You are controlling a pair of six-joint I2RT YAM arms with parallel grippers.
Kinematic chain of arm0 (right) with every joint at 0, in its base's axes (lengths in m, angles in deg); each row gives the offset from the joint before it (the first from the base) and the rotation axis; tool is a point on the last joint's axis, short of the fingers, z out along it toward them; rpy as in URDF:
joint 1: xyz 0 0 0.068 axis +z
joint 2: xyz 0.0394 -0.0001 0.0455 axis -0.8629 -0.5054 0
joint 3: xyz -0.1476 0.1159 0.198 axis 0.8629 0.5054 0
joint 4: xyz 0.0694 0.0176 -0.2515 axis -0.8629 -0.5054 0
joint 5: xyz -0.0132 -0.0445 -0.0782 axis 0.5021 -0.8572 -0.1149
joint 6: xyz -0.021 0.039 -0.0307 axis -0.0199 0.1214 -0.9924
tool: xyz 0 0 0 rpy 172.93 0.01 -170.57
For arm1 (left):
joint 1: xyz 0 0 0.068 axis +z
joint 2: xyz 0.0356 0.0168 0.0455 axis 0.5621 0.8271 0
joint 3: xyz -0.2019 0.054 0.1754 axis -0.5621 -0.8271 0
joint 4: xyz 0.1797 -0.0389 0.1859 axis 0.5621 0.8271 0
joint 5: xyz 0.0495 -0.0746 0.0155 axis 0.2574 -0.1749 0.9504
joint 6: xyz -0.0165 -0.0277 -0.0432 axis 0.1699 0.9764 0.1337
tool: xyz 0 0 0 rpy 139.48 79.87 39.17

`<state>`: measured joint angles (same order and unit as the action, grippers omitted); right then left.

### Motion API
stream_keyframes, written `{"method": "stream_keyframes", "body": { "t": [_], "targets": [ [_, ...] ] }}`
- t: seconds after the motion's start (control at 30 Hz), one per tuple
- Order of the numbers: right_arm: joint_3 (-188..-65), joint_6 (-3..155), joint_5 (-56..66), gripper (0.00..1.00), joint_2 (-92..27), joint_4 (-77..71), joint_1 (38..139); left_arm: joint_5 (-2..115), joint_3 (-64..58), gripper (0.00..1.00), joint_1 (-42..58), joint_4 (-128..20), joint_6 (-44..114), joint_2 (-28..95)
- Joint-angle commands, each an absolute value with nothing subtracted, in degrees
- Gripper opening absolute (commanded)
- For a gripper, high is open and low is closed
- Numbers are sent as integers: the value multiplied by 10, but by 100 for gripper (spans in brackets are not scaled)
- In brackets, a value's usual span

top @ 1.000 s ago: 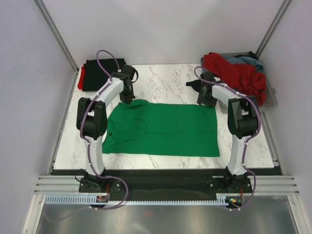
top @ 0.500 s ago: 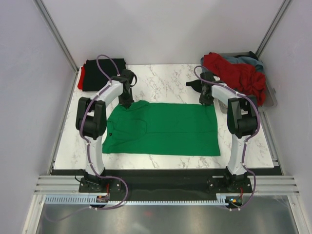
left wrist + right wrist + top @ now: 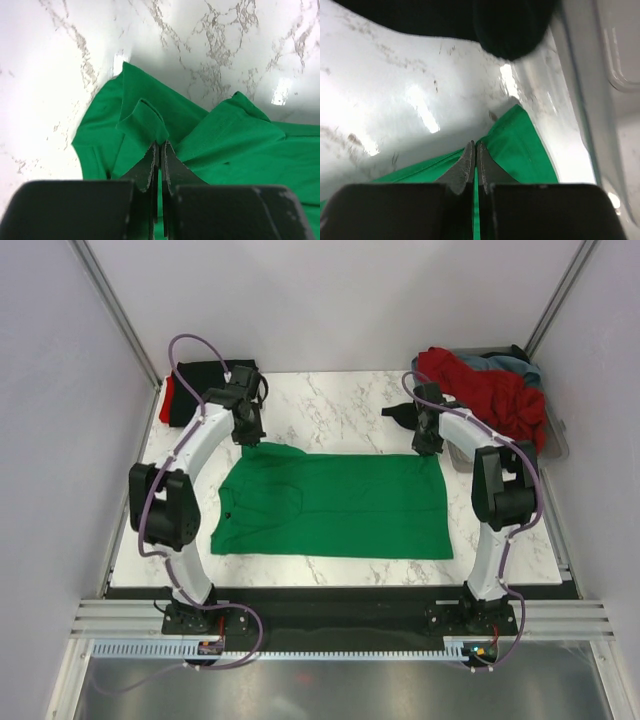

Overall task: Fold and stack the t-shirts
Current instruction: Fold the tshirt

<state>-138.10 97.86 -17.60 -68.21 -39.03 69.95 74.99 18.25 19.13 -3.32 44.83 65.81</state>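
Observation:
A bright green t-shirt [image 3: 340, 505] lies spread flat across the marble table, collar end to the left. My left gripper [image 3: 247, 437] is shut on its far left corner, and the left wrist view shows the green cloth [image 3: 225, 135] bunched up at the closed gripper [image 3: 160, 145]. My right gripper [image 3: 428, 447] is shut on the far right corner, where the hem [image 3: 525, 145] is pinched at the closed gripper [image 3: 475, 145]. A folded black t-shirt [image 3: 205, 380] rests on a red one [image 3: 166, 400] at the back left.
A clear plastic tray [image 3: 555, 445] at the back right holds a crumpled red t-shirt [image 3: 490, 390] and a grey-blue one [image 3: 495, 364]. Black cloth [image 3: 397, 412] lies on the table just beyond my right gripper. Metal frame posts and white walls close in the table.
The right gripper has shut on the green shirt's far right corner. The left arm has swung its elbow out to the left, drawing the held corner slightly back and left.

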Motion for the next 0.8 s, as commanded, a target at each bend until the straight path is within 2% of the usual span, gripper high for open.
{"method": "stream_keyframes", "body": {
  "t": [0.0, 0.1, 0.4, 0.7, 0.77],
  "targets": [
    [-1361, 972, -183, 3, -602, -410, 705, 766, 149, 2, 195, -4, 431, 588],
    [-1319, 975, -183, 0, -557, -409, 713, 766, 96, 2, 195, -1, 440, 536],
    [-1160, 1007, -195, 0, -416, -401, 743, 769, -70, 2, 195, -1, 480, 384],
    [-1054, 1049, -204, 0, -324, -396, 754, 755, -179, 2, 195, 1, 540, 278],
    [-1022, 1069, -201, 4, -300, -389, 754, 745, -197, 2, 194, 1, 556, 250]
  ]
}}
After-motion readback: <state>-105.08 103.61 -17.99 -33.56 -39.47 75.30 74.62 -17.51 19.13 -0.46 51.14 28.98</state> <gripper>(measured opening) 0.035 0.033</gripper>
